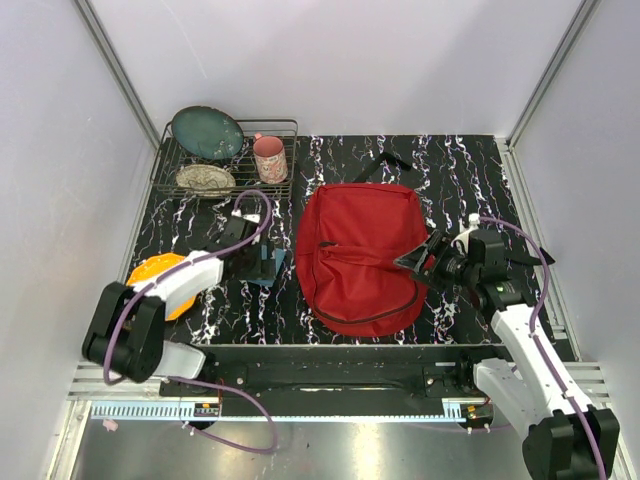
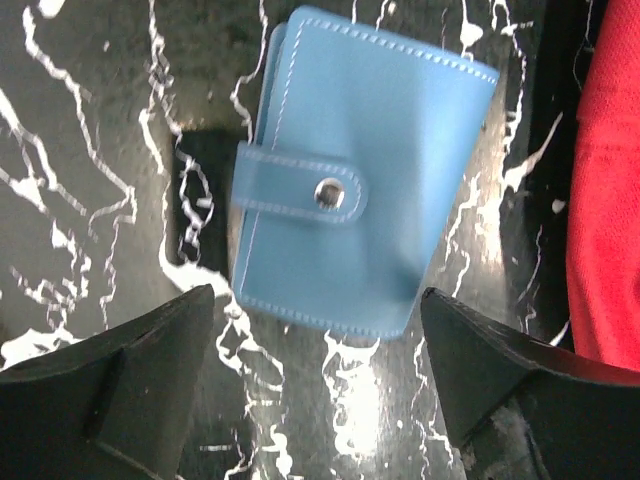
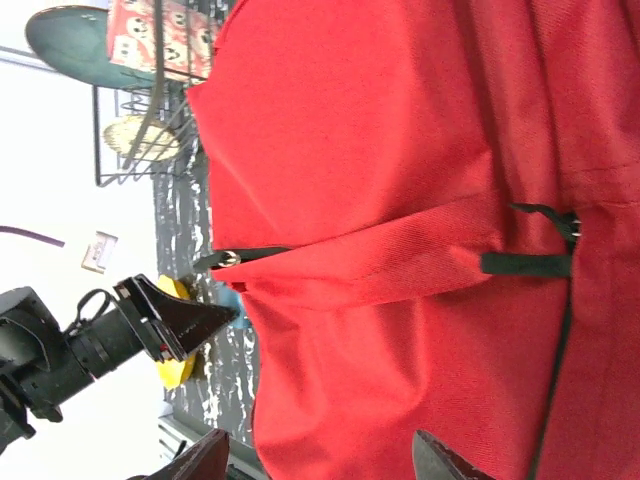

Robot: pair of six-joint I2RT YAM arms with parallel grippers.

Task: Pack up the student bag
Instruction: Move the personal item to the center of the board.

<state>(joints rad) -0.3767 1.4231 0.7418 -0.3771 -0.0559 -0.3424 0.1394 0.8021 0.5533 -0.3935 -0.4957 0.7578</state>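
If you start at the left edge, you get a yellow plate (image 1: 150,272) sitting on the black marbled table (image 1: 470,180), partly covered by the left arm. Behind it at the far left there's a wire rack (image 1: 282,128) holding a teal plate (image 1: 207,132), a pale patterned dish (image 1: 205,178) and a pink mug (image 1: 269,158).

Next over, the left gripper (image 2: 315,310) points down at a blue wallet (image 2: 360,190) with a snap tab. The wallet lies flat on the table. The jaws are spread wide either side of its near edge and nothing's being squeezed.

Just right of the wallet is the student bag (image 1: 362,255). It's big and red, lying flat mid-table between the two arms, with a black strap (image 1: 390,162) sticking out at the far end. The wrist view shows a front zipper pull (image 3: 232,258) on it.

At the bag's right edge, the right gripper (image 1: 420,258) reaches in over the fabric. Its jaws are apart too, and I can't see any fabric pinched.
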